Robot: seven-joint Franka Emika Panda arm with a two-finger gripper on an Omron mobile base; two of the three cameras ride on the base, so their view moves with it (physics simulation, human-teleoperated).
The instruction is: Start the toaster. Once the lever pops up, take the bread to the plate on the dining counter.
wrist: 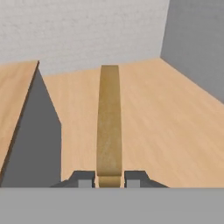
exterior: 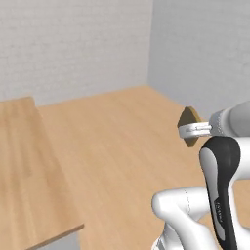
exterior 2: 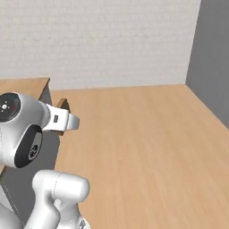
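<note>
Between my two finger tips [wrist: 86, 180], edge-on to the hand view, sat the bread [wrist: 109, 122]: a thin brown slice sticking out above and below the fingers, its middle pinched in my gripper [wrist: 109, 181]. So the gripper was clenched on the bread, not released. In the left base view the slice [exterior: 189, 118] showed as a brown diamond poking past the white fingers [exterior: 193, 130], carried in the air above the wooden floor [exterior: 127, 146], touching nothing else. From the right base view just a sliver of it [exterior 2: 62, 107] peeked out behind the hand [exterior 2: 67, 121].

Handling, as I judged it: light, thin, fairly stiff once toasted, but crumbly and easy to snap or crush. I held it around its middle, across its thin faces, which left the slice sticking out above and below the fingers. A light squeeze at the middle looked enough for so little weight. A quick swing could have made it pivot or slip.

The dining counter [exterior: 29, 166] lay off to the left with its light wooden top; its grey side [wrist: 37, 144] showed in the hand view. I could not tell where the plate was. White brick wall [exterior 2: 98, 40] ahead, grey wall [exterior: 200, 44] to the right.
</note>
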